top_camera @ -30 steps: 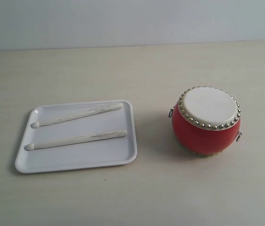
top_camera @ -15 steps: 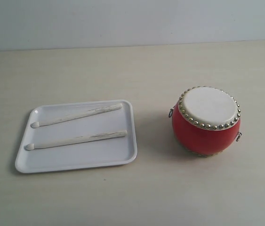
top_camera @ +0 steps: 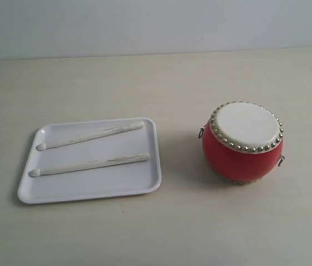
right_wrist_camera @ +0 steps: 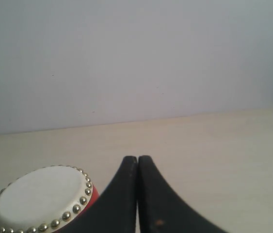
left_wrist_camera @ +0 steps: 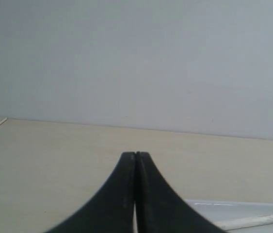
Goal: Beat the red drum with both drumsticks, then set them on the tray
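The red drum (top_camera: 243, 142) stands upright on the table at the right, its cream skin ringed with brass studs; the right wrist view catches it too (right_wrist_camera: 41, 201). Both drumsticks lie side by side in the white tray (top_camera: 142, 188) at the left, one farther back (top_camera: 92, 134), one nearer (top_camera: 92, 164), rounded tips pointing left. Neither gripper appears in the exterior view. My left gripper (left_wrist_camera: 136, 155) is shut and empty, with a corner of the tray (left_wrist_camera: 214, 208) beside it. My right gripper (right_wrist_camera: 137, 158) is shut and empty, beside the drum.
The pale wooden tabletop (top_camera: 172, 83) runs back to a plain grey wall (top_camera: 156, 22). A strip of bare table separates the tray and the drum.
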Action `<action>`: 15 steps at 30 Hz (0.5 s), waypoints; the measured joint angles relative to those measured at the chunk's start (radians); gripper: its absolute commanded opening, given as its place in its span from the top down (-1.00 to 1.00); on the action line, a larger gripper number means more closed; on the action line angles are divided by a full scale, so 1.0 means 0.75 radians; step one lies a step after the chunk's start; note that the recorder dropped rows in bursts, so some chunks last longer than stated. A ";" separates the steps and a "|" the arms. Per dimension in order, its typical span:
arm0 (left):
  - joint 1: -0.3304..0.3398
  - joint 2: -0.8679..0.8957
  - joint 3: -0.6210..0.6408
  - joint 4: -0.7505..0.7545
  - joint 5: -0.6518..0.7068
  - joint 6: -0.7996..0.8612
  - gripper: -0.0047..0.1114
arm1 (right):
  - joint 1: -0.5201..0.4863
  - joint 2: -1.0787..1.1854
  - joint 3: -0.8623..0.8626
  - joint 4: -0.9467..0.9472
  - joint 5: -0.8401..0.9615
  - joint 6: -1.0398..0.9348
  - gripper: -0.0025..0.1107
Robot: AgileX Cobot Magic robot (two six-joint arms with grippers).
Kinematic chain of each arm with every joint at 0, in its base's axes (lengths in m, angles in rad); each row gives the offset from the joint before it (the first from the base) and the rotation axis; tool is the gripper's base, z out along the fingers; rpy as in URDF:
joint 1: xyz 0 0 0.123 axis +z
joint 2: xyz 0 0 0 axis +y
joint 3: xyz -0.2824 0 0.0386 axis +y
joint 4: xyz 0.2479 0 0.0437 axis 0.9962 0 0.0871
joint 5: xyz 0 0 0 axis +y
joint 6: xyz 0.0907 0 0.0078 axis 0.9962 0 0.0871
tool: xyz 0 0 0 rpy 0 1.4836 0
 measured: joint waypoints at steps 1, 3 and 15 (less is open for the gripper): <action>0.000 0.000 0.000 0.000 0.000 0.000 0.92 | 0.000 0.000 0.000 0.000 0.000 0.000 0.96; 0.000 0.000 0.000 0.000 0.000 0.000 0.92 | 0.000 0.000 0.000 0.000 0.000 0.000 0.96; 0.000 0.000 0.000 0.000 0.000 0.000 0.92 | 0.000 0.000 0.000 0.000 0.024 0.000 0.96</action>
